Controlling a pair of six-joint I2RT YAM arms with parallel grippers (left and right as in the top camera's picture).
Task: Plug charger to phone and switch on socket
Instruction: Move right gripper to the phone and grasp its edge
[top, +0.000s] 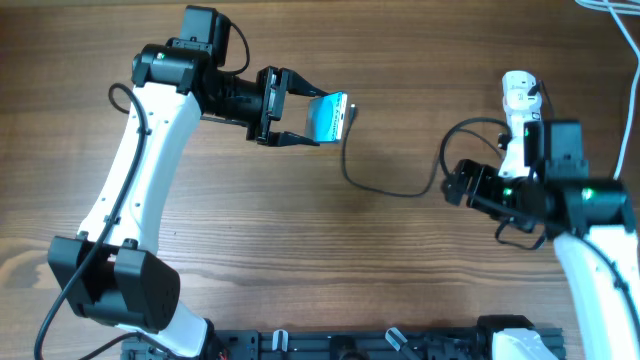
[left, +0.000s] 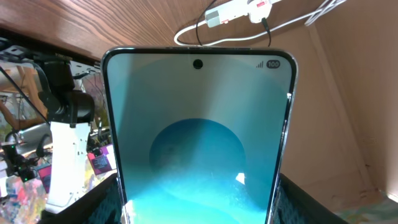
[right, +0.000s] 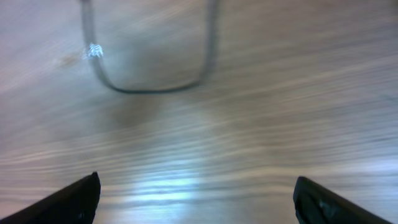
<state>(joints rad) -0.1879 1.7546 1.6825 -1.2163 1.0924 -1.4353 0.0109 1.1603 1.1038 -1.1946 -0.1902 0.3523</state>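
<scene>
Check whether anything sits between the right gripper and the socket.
Nothing visible blocks it. The right gripper, open and empty, is over the table; only the thin charger cable loops on the wood nearby. The socket lies close behind it, partly covered by that arm's own wrist in the overhead view.

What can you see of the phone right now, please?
The phone is a slim slab with a silver frame and rounded corners; its lit screen glows cyan-blue around a darker round shape, with a punch-hole camera, signal bars and "100" at the top. The left gripper clamps it by its long edges, tilted, screen toward the wrist camera. The black charger cable ends on the table, well below the phone.
</scene>
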